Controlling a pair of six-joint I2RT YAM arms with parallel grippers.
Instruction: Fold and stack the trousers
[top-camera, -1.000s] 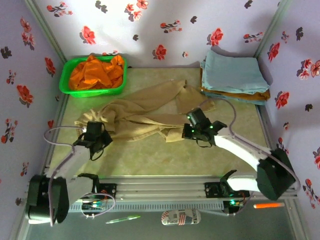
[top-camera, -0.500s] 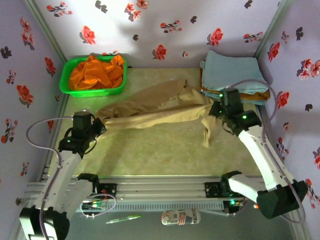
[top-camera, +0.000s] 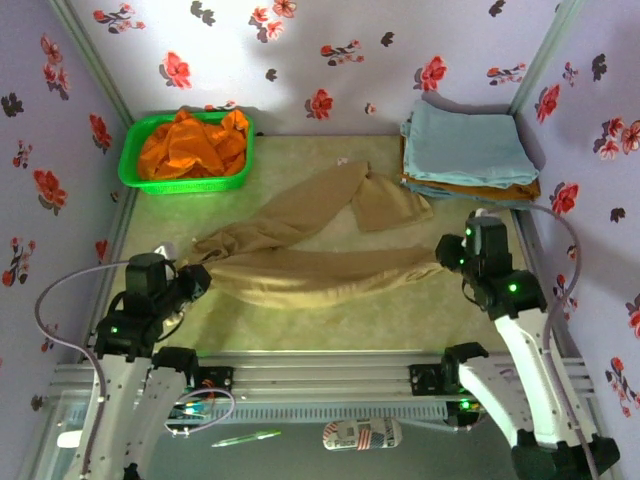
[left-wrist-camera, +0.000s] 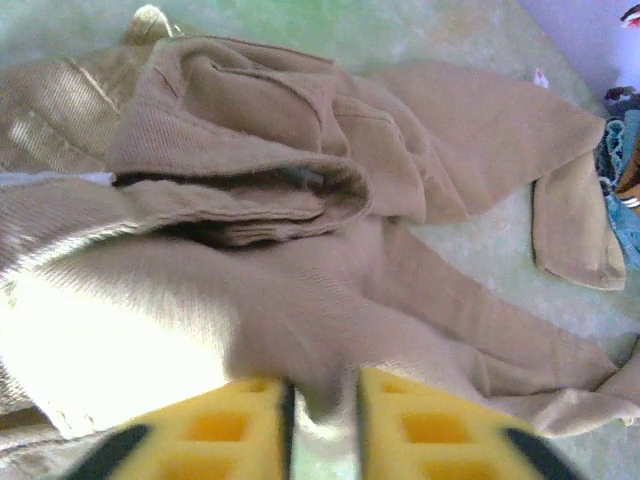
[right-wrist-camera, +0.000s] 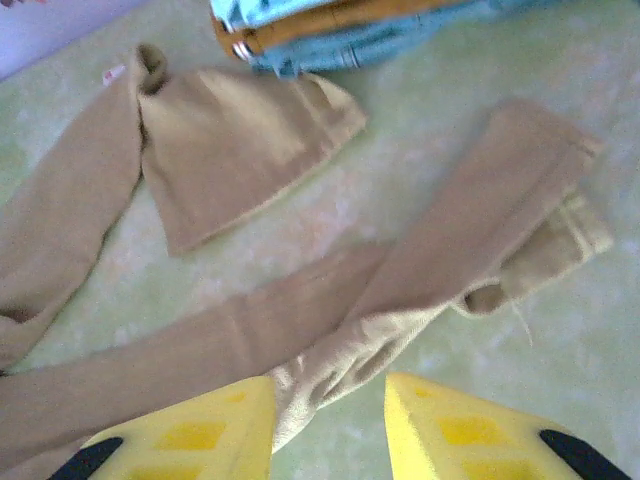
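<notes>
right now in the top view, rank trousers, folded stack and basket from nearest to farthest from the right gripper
From the right gripper:
1. trousers: leg end right at its fingertips, stretching to its left.
2. folded stack: far right corner, beyond the gripper.
3. basket: far left corner, across the table.

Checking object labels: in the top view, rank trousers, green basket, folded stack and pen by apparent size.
Largest: trousers
Next: basket and stack, too alike to rank
Smallest: pen
</notes>
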